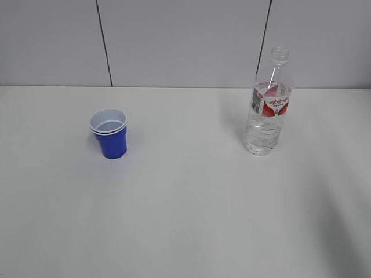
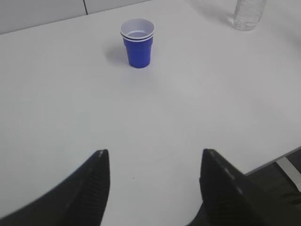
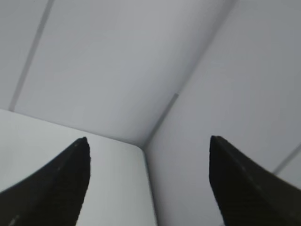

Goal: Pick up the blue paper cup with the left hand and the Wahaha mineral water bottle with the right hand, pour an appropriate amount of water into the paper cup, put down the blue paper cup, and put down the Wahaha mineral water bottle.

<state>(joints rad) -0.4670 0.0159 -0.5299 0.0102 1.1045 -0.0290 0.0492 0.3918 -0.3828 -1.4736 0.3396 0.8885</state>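
While both grippers are hanging spread and empty, left hand (image 2: 153, 162) facing blue paper cup (image 1: 110, 132), right hand (image 3: 148, 141) facing wall corner, Wahaha mineral water bottle (image 1: 268, 107) standing well apart, table (image 1: 191, 208) open between

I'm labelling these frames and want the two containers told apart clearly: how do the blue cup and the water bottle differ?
The blue paper cup is short, opaque and deep blue with a white inside; the Wahaha mineral water bottle is tall, clear and ribbed with a red-and-white label. The cup has a wide doubled rim; the bottle narrows to a capless neck. Both stand upright on the white table, untouched.
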